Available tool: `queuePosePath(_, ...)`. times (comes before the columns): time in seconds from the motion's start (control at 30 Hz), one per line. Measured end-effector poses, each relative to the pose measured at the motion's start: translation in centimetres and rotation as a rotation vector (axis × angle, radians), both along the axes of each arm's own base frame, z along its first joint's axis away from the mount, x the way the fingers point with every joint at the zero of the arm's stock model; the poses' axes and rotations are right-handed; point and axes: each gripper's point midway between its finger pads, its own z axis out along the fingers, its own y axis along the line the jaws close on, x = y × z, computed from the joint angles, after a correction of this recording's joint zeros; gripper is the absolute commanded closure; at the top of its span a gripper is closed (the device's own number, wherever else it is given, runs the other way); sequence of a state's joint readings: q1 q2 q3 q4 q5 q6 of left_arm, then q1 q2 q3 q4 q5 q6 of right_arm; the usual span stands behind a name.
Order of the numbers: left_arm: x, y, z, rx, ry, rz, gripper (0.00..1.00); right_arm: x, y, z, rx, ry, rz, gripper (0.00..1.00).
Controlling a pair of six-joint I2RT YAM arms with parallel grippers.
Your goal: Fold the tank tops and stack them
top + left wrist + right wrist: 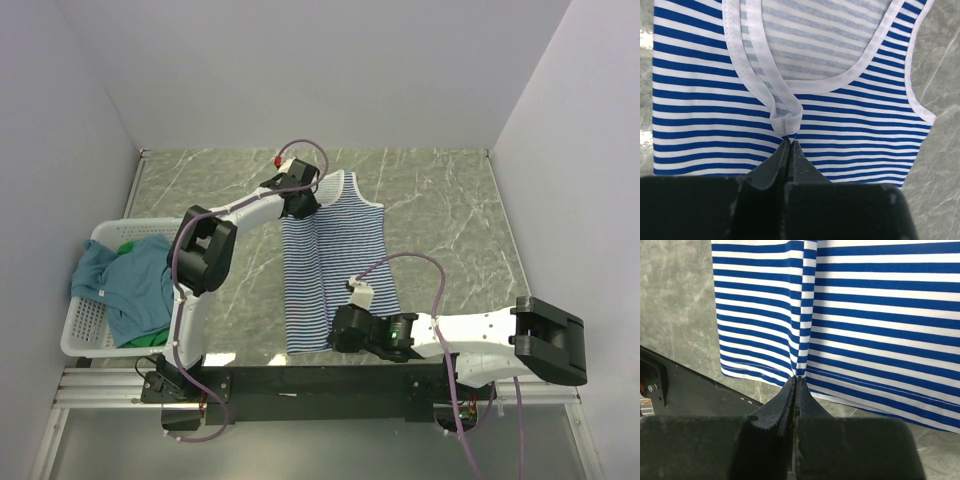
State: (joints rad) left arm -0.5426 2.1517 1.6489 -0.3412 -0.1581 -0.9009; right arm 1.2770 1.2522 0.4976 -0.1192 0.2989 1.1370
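R gripper (pixel 796 379), closest by the near edge, is clamped tight on the hem of the striped tank top (pixel 345 240). L gripper (pixel 790 141) pinches its white neckline trim at the far end. Top lies spread mid-tabletop (pixel 440 200), running near to far. Teal top (pixel 120 280) & green top (pixel 150 340) sit heaped in white basket (pixel 85 320), near-left corner.

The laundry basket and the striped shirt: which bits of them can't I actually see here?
- Green top: overhead view, mostly buried under the teal top in the basket.
- Striped top: overhead view, one strap hidden by the left gripper; wrist views cut it off at their edges.
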Motion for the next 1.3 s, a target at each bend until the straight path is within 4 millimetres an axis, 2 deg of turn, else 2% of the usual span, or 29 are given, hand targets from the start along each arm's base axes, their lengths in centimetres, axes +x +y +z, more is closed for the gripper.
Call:
queuePosePath(0.07, -0.1, -0.2, -0.5, 0.002, 0.007, -0.009, 0.91, -0.1, 0.1, 0.0, 0.003, 0.001, 0.002, 1.0)
queuePosePath(0.13, -0.3, -0.4, -0.8, 0.006, 0.01, -0.018, 0.87, -0.2, 0.2, 0.1, 0.007, 0.003, 0.002, 0.94)
queuePosePath(0.17, -0.3, -0.5, -0.9, 0.006, 0.012, -0.021, 0.77, -0.3, 0.2, 0.1, 0.01, 0.004, 0.001, 0.91)
queuePosePath(0.2, -0.3, -0.5, -0.9, 0.006, 0.011, -0.025, 0.71, -0.3, 0.2, 0.1, 0.012, 0.006, -0.002, 0.8)
queuePosePath(0.23, -0.3, -0.6, -0.8, 0.007, 0.007, -0.032, 0.62, -0.3, 0.2, 0.0, 0.014, 0.008, -0.008, 0.72)
queuePosePath(0.27, -0.2, -0.7, -0.8, 0.009, 0.0, -0.039, 0.58, -0.3, 0.2, 0.0, 0.015, 0.009, -0.01, 0.64)
queuePosePath(0.3, 0.0, -0.8, -0.6, 0.003, -0.009, -0.041, 0.56, -0.5, 0.0, -0.2, 0.015, 0.012, -0.014, 0.52)
queuePosePath(0.37, 0.3, -1.2, -0.2, -0.006, -0.029, -0.05, 0.5, -0.7, -0.5, -0.4, 0.013, 0.016, -0.024, 0.48)
queuePosePath(0.5, 0.3, -1.3, 0.8, -0.016, -0.06, -0.059, 0.54, -0.5, -1.6, 0.4, 0.035, -0.003, -0.057, 0.49)
queuePosePath(0.67, -0.7, -0.3, 3.9, -0.044, -0.103, -0.028, 0.63, 1.0, -3.3, 2.6, 0.047, -0.067, -0.123, 0.49)
queuePosePath(0.73, -1.7, 0.2, 4.9, -0.066, -0.11, -0.017, 0.64, 2.9, -4.3, 3.4, 0.045, -0.089, -0.177, 0.49)
queuePosePath(0.87, -3.7, 0.8, 5.4, -0.101, -0.115, -0.015, 0.65, 9.6, -9.0, 6.0, 0.037, -0.171, -0.367, 0.49)
queuePosePath(0.97, -5.7, 0.6, 4.3, -0.11, -0.091, -0.031, 0.67, 14.0, -12.7, 8.1, -0.005, -0.217, -0.48, 0.49)
queuePosePath(1.07, -8.7, 0.6, 2.3, -0.115, -0.042, -0.052, 0.68, 18.0, -15.5, 9.9, -0.051, -0.244, -0.554, 0.5)
queuePosePath(1.17, -11.3, 1.2, 0.3, -0.102, 0.011, -0.064, 0.68, 21.3, -17.5, 10.1, -0.096, -0.236, -0.583, 0.49)
queuePosePath(1.3, -13.3, 2.1, -0.7, -0.099, 0.04, -0.064, 0.67, 24.6, -18.5, 8.4, -0.152, -0.187, -0.566, 0.49)
